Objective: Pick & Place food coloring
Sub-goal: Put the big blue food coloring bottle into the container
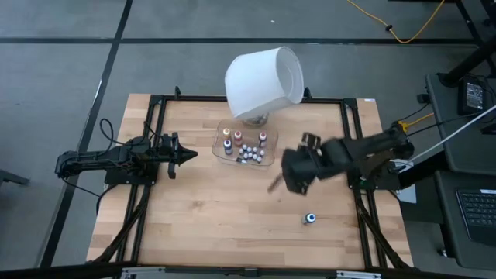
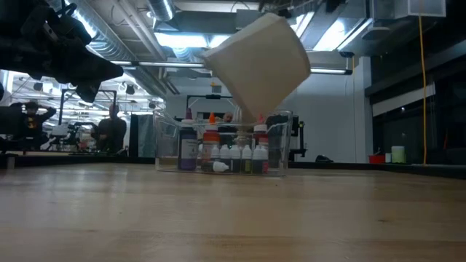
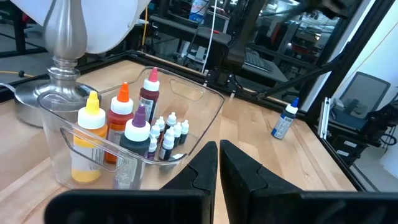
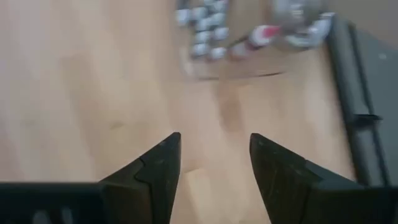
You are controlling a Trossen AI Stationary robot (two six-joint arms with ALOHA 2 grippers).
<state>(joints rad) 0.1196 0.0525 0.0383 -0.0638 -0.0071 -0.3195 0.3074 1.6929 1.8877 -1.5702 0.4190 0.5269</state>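
Food coloring bottles (image 3: 168, 134) stand inside a clear plastic tray (image 1: 221, 151) at the table's far middle, the tiny ones (image 1: 248, 153) clustered beside taller ones with yellow, orange, red and purple caps. One small blue-capped bottle (image 1: 310, 218) stands alone on its base on the wood at the near right, also seen in the left wrist view (image 3: 285, 119). My right gripper (image 4: 214, 140) hangs open above bare wood between the tray and that bottle (image 1: 273, 186), nothing between its fingers. My left gripper (image 1: 192, 153) waits shut, level, left of the tray (image 3: 219, 146).
A lamp with a big tilted white shade (image 1: 263, 77) and a metal foot (image 3: 59, 68) stands just behind the tray. A black frame (image 1: 155, 105) borders the table. Bare wood lies across the near half (image 1: 217, 225).
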